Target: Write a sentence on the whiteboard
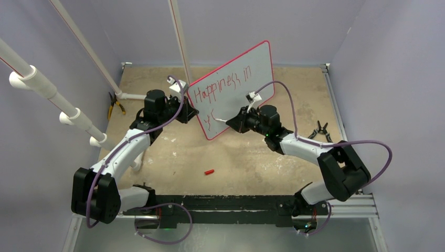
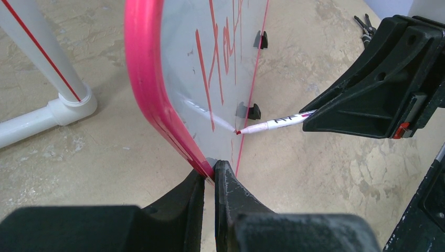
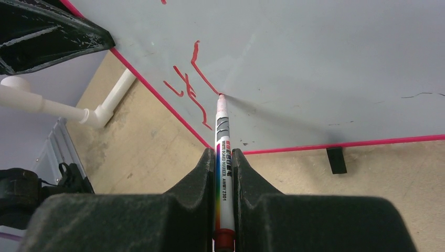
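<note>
The whiteboard (image 1: 246, 79) with a thin red rim lies slanted at the back of the table. The sentence (image 1: 223, 84) is in red: "Happiness in" on the upper line and a "y" with one more stroke (image 3: 191, 86) below it. My left gripper (image 1: 189, 113) is shut on the board's rim (image 2: 149, 89) at its left edge. My right gripper (image 1: 233, 123) is shut on a white marker (image 3: 223, 157). The marker's red tip (image 3: 221, 96) touches the board at the end of the newest stroke. The marker also shows in the left wrist view (image 2: 273, 124).
A red marker cap (image 1: 209, 171) lies on the tan table in front of the board. White pipes (image 1: 78, 118) stand at the left, yellow-handled pliers (image 1: 113, 107) by them. A black tool (image 1: 320, 131) lies at the right.
</note>
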Action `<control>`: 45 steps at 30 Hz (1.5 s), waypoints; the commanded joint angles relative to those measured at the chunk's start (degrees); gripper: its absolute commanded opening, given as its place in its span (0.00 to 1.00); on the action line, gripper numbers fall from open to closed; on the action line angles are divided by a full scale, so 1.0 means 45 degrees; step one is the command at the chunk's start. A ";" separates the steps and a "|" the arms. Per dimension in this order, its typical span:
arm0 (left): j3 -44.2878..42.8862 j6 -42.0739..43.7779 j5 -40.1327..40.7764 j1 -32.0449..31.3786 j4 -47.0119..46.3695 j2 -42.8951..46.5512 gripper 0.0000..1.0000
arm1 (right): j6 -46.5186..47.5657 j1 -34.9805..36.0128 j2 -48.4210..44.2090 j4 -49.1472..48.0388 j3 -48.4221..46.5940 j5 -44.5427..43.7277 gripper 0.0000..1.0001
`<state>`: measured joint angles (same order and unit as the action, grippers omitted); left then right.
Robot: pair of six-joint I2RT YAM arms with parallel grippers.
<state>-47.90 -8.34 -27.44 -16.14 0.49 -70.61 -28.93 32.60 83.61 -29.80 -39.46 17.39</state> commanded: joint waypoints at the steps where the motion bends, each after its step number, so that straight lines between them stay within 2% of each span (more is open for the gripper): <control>1: -0.0084 0.0446 -0.0289 -0.0222 0.0298 -0.0071 0.00 | 0.0198 -0.0037 -0.0392 0.0061 -0.0462 -0.1015 0.00; 10: -0.0098 0.0466 -0.0289 -0.0219 0.0291 -0.0071 0.00 | 0.0397 -0.0222 -0.0771 0.0314 -0.1077 -0.1282 0.00; 24: -0.0117 0.0446 -0.0308 -0.0222 0.0279 -0.0130 0.00 | 0.0491 -0.0194 -0.0227 -0.0760 -0.1283 0.0141 0.00; 36: -0.0118 0.0444 -0.0328 -0.0222 0.0280 -0.0149 0.00 | 0.0563 -0.0101 0.0105 -0.0671 -0.1285 0.0607 0.00; 45: -0.0113 0.0437 -0.0308 -0.0222 0.0274 -0.0110 0.00 | 0.0710 -0.0139 -0.0893 0.0047 -0.1064 0.0065 0.00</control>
<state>-47.90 -8.34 -27.49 -16.16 0.47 -70.61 -27.03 31.86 83.00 -30.39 -42.85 19.97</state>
